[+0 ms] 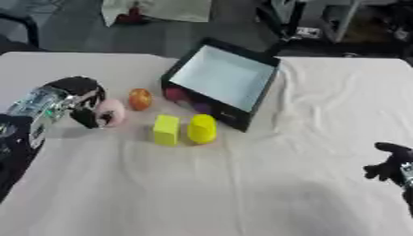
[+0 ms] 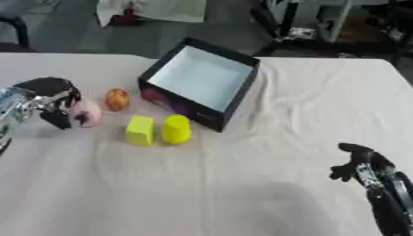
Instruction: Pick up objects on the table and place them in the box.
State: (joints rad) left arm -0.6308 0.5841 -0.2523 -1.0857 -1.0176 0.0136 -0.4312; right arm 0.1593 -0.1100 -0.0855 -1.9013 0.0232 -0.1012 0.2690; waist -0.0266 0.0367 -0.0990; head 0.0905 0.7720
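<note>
- Nearest me, well to the right of the box and far in front of it, I see my right hand (image 2: pixel 359 165) low at the lower right edge; its fingers look curled, but whether it is clenched or slack I cannot tell, and nothing is in it
- The white cloth (image 1: pixel 242 193) covers the table from there up to the box
- Just in front of the box's near left corner stand a yellow block (image 1: pixel 166 130) and, just to its right, a rounded yellow object (image 1: pixel 202 128)
- Further left of the box, my left hand (image 1: pixel 83 102) has its fingers wrapped round a pink object (image 1: pixel 111 112), grasping it at table level
- Between that pink object and the box sits a small orange object (image 1: pixel 140 98), near the box's left wall
- The box (image 1: pixel 256 99) itself, black outside and pale inside, lies beyond them, tilted, with its open side facing up
</note>
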